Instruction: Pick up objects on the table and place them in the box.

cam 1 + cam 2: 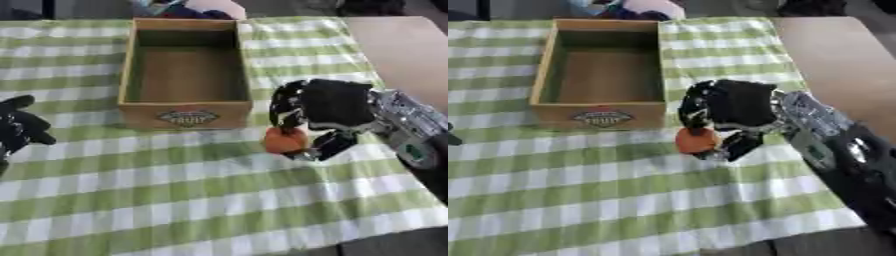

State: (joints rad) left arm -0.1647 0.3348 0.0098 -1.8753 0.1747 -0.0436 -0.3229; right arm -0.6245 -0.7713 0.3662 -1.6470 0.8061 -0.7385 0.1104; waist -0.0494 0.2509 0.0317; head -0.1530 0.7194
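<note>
Status: the wooden box [185, 75] stands open at the far middle of the counter [175, 200], which is covered with a green-and-white checked cloth. Its interior shows bare wood; nothing is seen inside. On that evidence no object has yet been deposited.

One task item is visible: a small round orange object [284, 140], possibly a fruit. It sits just in front of the box's near right corner, low over the cloth. It is lifted clear of the cloth.

Right robot hand [319, 107]: it reaches in from the right, its fingers curled down over the orange object, with the thumb on the object's right side. The object shows at the fingertips, below the palm, in a pinching grasp.

Left robot hand [19, 127]: it is at the left edge, apart from both box and object, fingers spread and holding nothing. It appears idle.

Outstanding, in my judgement: the object must be carried up and to the left over the box's front wall and released inside. No other loose items are seen on the cloth.
</note>
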